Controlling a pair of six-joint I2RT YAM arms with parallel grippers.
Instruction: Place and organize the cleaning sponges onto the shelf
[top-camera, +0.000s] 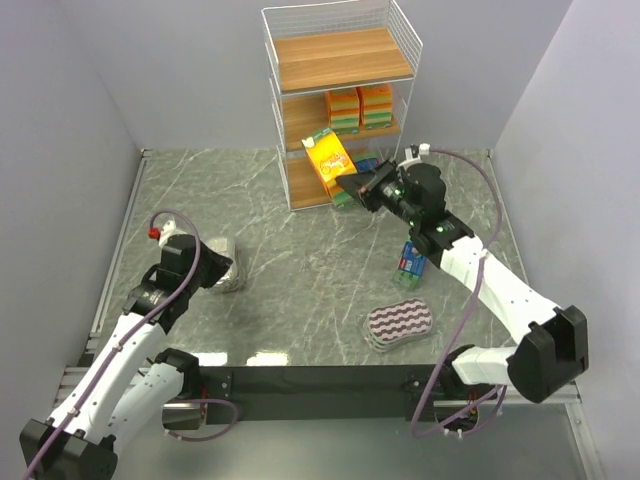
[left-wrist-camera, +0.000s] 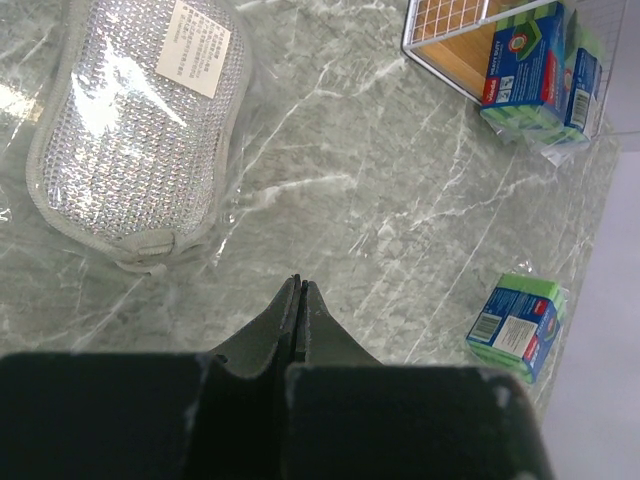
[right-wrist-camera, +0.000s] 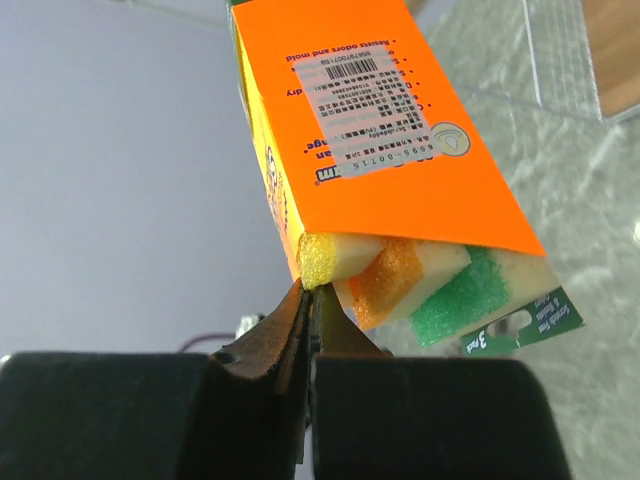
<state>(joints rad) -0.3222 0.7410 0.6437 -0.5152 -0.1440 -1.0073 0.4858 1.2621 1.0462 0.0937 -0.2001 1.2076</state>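
**Item 1: orange-yellow pack (right-wrist-camera: 380, 130).** It is held tilted, off the table (top-camera: 300, 250), just in front of the lower tiers of the shelf (top-camera: 340, 60). It is carried by the right gripper (right-wrist-camera: 308, 300). The jaws are shut, pinched on the pack's lower corner, where a yellow sponge end shows beneath the card sleeve.
Handling (judged): the pack is light, soft foam inside a stiff, glossy sleeve. A corner pinch is expected to let it swing or slip. A hold across the 2 broad card faces is advised, with little squeeze.

**Item 2: stock on the shelf.** 2 matching packs (top-camera: 360, 108) are stood side by side on the middle tier. Blue-green packs (left-wrist-camera: 525, 60) are seen at the bottom tier.

**Item 3: stock loose on the table.** 1 blue-green pack (left-wrist-camera: 517, 325), 1 purple-white oval (top-camera: 400, 325) and 1 silvery-grey oval (left-wrist-camera: 135, 120) are noted. The silvery-grey oval's loose clear wrap is judged slippery, so it is best taken across its narrow width.

**Item 4: left gripper (left-wrist-camera: 300, 295).** The jaws are closed and nothing is held. It is hung over the table near the silvery-grey oval.
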